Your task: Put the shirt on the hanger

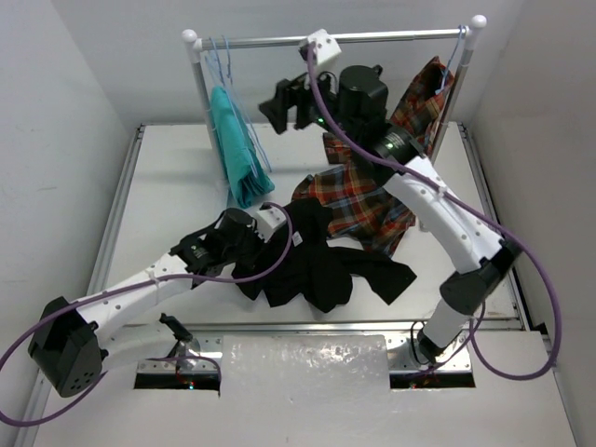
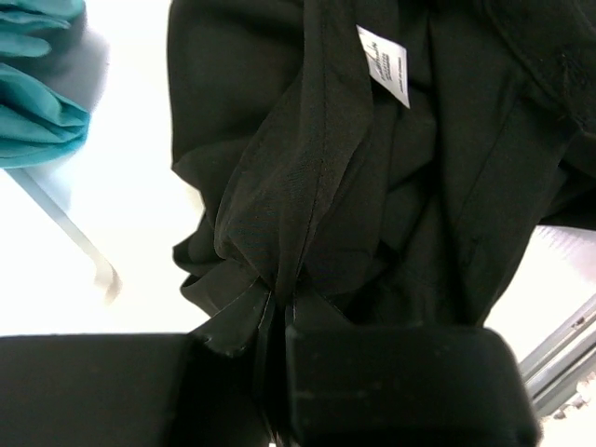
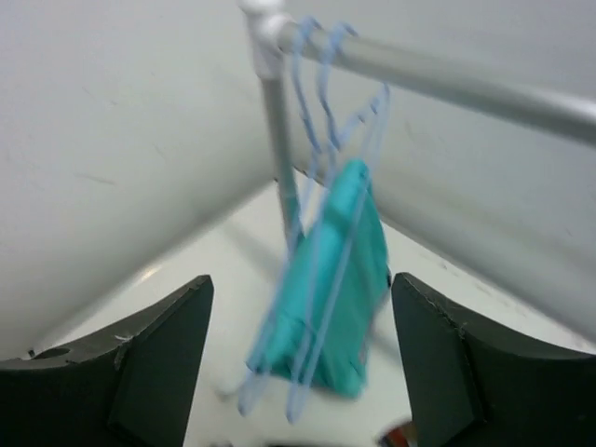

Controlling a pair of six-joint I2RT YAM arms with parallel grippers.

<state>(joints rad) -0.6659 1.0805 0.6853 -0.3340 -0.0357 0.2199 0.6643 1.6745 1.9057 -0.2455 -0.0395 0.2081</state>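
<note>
The black shirt [image 1: 321,265] lies crumpled on the white table, in front of the plaid shirt. My left gripper [image 1: 282,231] is shut on a fold of the black shirt [image 2: 372,205], near its white label [image 2: 384,63]; the fabric is pinched between the closed jaws of the gripper [image 2: 279,312]. Pale-blue wire hangers [image 1: 222,60] hang at the left end of the rail. My right gripper [image 1: 281,105] is open and empty, raised near the rail and facing those hangers [image 3: 321,186], a short way off; the hangers look blurred.
A teal garment [image 1: 240,149] hangs on the left hangers and shows in the right wrist view [image 3: 346,279]. A red-orange plaid shirt [image 1: 372,200] hangs from the silver rail [image 1: 372,39] down to the table. White walls close in both sides.
</note>
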